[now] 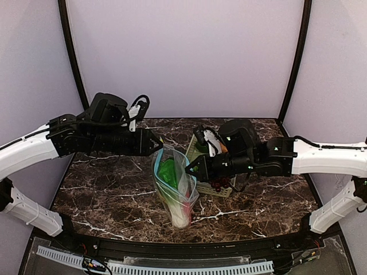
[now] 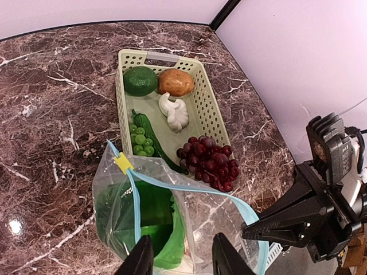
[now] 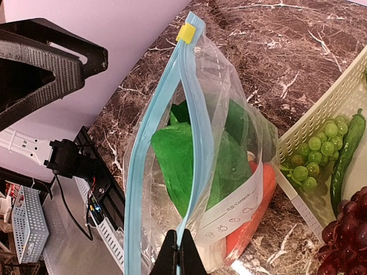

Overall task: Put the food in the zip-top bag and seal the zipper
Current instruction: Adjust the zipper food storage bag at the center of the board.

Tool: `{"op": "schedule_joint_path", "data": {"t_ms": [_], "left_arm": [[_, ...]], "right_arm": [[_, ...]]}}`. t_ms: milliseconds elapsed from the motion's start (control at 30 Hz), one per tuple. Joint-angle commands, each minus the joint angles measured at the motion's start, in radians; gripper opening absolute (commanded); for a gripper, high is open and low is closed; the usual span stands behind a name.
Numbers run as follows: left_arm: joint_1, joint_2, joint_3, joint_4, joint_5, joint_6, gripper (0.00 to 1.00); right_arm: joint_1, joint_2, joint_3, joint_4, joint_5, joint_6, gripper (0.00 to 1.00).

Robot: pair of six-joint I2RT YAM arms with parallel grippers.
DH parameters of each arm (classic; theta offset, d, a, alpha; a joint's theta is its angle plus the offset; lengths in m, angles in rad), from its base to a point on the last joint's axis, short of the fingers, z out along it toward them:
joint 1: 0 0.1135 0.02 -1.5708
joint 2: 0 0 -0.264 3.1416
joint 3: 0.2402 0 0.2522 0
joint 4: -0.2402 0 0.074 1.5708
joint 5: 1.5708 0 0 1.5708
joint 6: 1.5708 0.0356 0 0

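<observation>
The clear bag (image 1: 175, 192) stands upright on the marble table (image 1: 109, 189), between the two arms. The right claw (image 3: 180, 258) has its fingers pressed together, clamped on the blue zipper (image 3: 198, 149) edge at one end. The yellow slider (image 3: 186, 32) sits at the other end. The left claw (image 2: 183, 260) hangs just above the bag's mouth with its fingers apart, holding nothing. Inside the bag are a leafy green (image 3: 178, 160) and a carrot (image 3: 252, 212). The basket (image 2: 206, 103) beside it holds purple grapes (image 2: 209, 163), a potato (image 2: 176, 82) and a white bulb (image 2: 175, 112).
</observation>
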Motion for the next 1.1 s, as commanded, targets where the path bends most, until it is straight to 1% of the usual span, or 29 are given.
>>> {"op": "schedule_joint_path", "data": {"t_ms": [0,300,467,600,667,1067], "left_arm": [[0.007,0.043,0.047,-0.109,-0.032,0.043,0.35],[0.037,0.095,0.042,-0.111,-0.034,0.045,0.33],[0.045,0.109,0.034,-0.108,-0.022,0.050,0.29],[0.049,0.121,0.029,-0.097,-0.002,0.051,0.20],[0.049,0.126,0.029,-0.092,0.008,0.050,0.19],[0.049,0.140,0.001,-0.089,0.040,0.029,0.19]], "right_arm": [[0.012,0.008,0.025,0.030,-0.008,-0.002,0.00],[0.012,-0.001,0.017,0.028,-0.007,0.000,0.00],[0.012,0.000,0.017,0.027,-0.008,-0.002,0.00],[0.013,0.002,0.016,0.029,-0.008,-0.001,0.00],[0.013,0.002,0.015,0.028,-0.008,-0.002,0.00],[0.014,0.006,0.013,0.029,-0.005,-0.003,0.00]]}}
